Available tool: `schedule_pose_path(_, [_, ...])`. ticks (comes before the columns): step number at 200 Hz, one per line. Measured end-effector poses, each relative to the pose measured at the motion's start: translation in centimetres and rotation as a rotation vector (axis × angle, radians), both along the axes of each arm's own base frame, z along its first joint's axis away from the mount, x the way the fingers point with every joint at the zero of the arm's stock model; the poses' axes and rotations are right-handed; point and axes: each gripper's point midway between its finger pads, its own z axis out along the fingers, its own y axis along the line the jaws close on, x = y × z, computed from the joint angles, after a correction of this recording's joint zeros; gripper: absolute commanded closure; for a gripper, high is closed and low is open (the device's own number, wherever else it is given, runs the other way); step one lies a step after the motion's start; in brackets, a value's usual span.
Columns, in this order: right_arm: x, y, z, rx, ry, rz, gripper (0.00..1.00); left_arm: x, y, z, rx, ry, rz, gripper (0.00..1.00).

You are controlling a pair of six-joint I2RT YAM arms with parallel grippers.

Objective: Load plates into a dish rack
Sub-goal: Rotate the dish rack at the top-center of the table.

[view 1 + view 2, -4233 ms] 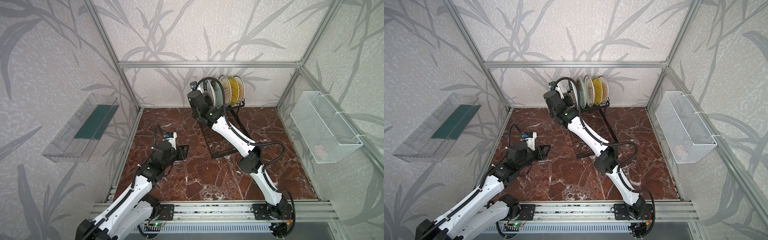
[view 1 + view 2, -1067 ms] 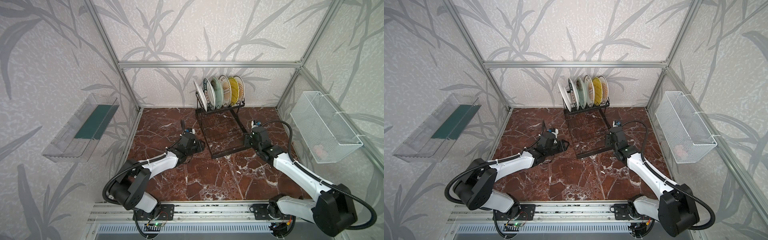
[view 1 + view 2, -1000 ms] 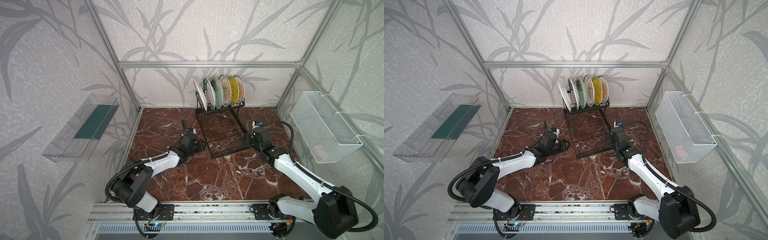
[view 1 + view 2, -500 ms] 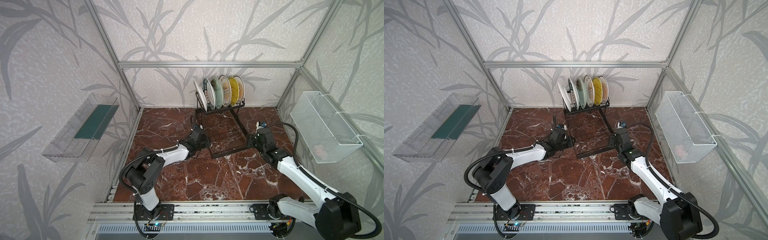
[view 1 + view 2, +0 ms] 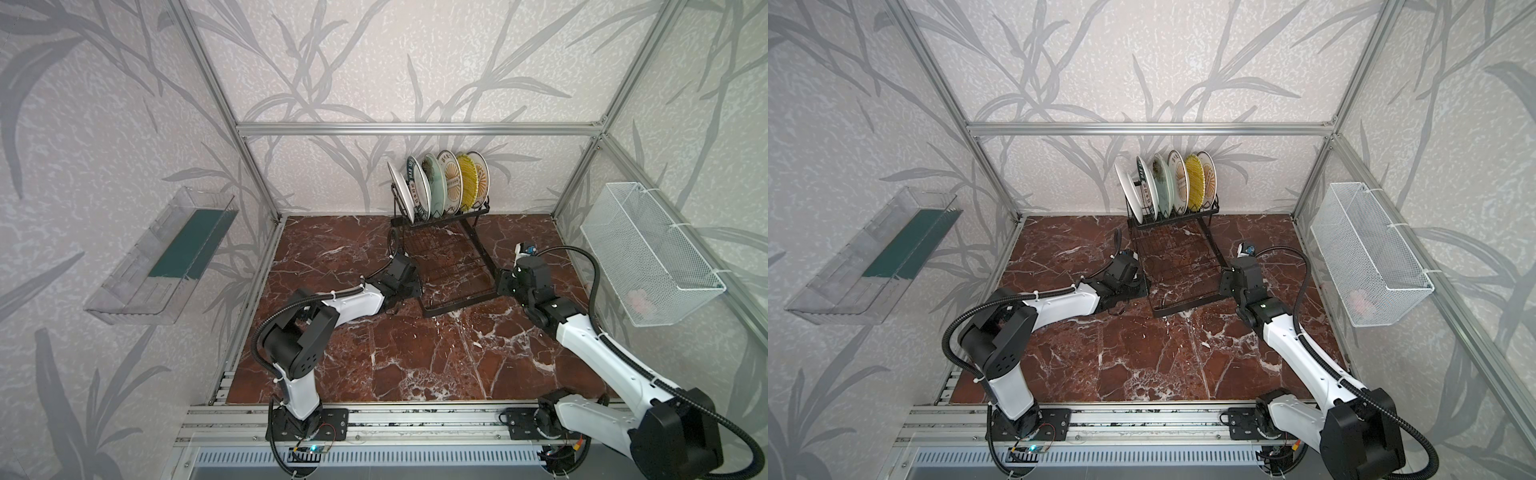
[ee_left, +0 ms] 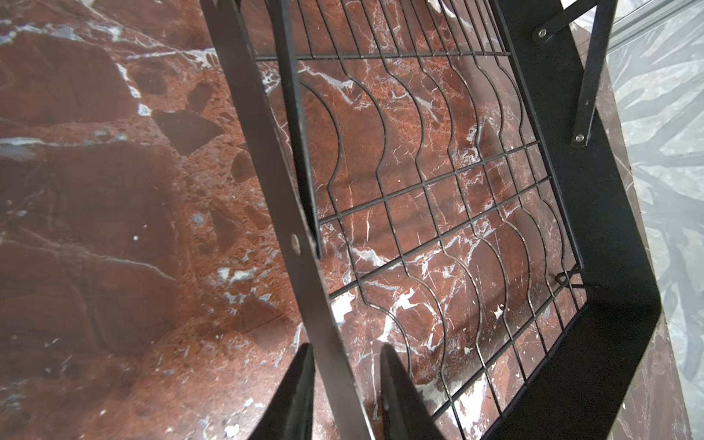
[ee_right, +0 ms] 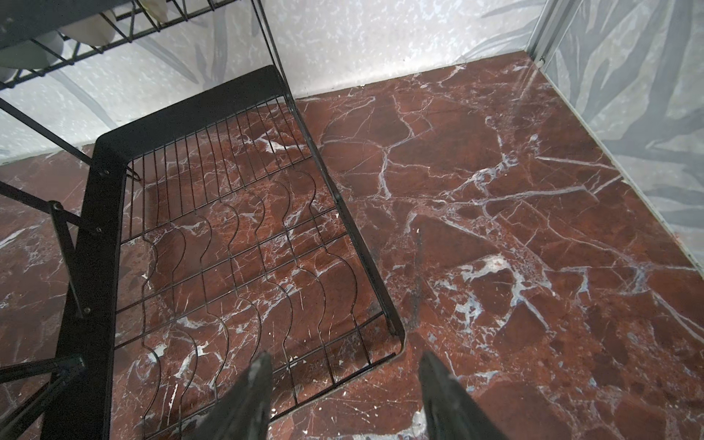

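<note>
Fingers (image 6: 301, 381) of left gripper (image 6: 344, 346) narrowed astride dish rack (image 6: 266, 171) side bar, sliver of gap on one side, I can't tell if they pinch | right gripper (image 7: 343, 356) spread wide, empty, at rack's near corner | plates (image 5: 440, 187) all six upright in slots by back wall | marble floor (image 7: 514, 228) bare beside rack | fingertips hard to make out in both top views

A lab test cell: aluminium frame (image 5: 415, 129), leaf-print wall panels (image 5: 415, 62), robot base rail (image 5: 415, 424).
</note>
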Motion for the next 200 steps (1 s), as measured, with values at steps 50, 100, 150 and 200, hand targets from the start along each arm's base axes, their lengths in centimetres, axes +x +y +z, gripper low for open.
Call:
schedule_pose_path(50, [-0.1,-0.1,-0.3,-0.002,0.007,-0.001,0.39,0.1,0.0,0.1,0.017,-0.004,-0.012,0.79])
schedule_pose_path(100, [-0.1,-0.1,-0.3,-0.003,0.008,-0.003,0.39,0.2,0.3,0.2,0.041,-0.016,-0.019,0.82])
schedule_pose_path(150, [-0.2,-0.2,-0.1,-0.001,0.004,-0.003,0.4,0.3,2.4,0.3,0.077,-0.013,0.0,0.84])
schedule_pose_path(200, [-0.2,-0.2,-0.2,-0.002,0.006,-0.004,0.4,0.3,4.8,0.3,0.118,0.005,0.02,0.86])
